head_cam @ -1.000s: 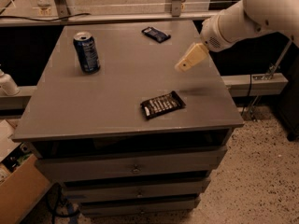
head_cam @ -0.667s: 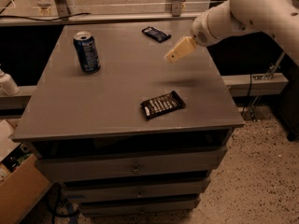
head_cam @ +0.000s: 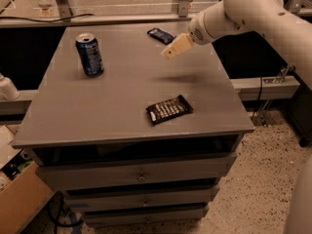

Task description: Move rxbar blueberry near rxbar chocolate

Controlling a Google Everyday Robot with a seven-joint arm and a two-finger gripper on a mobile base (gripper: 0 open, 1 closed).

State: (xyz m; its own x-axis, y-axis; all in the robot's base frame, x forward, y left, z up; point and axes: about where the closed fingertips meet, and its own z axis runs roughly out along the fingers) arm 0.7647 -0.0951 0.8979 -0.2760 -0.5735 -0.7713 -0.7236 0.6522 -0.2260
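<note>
**Operator:** What stands on the table (head_cam: 63, 116), from the left of the frame?

**Technician:** A blue soda can (head_cam: 90, 55) stands upright at upper left. It is no part of the task. The rxbar blueberry (head_cam: 161, 34) lies flat at upper centre, near the table's far edge. The rxbar chocolate (head_cam: 169, 109) lies flat at lower centre, near the front edge. The two bars are well apart.

**Operator:** Where is the gripper?

**Technician:** The gripper (head_cam: 170, 51) hangs above the table at upper centre, just right of and below the rxbar blueberry in the frame, not touching it. It holds nothing. Whether it is set wide or narrow cannot be told.

**Operator:** Which relation governs the coming move?

**Technician:** The rxbar blueberry lies up and to the left of the gripper tip. Its long axis runs from upper left to lower right. The gripper likely needs a short travel that way, then a descent across the bar's short side.

**Operator:** And the arm's pose?

**Technician:** The arm (head_cam: 243, 11) enters from the upper right. Its wrist slopes down and left, toward the bar.
</note>
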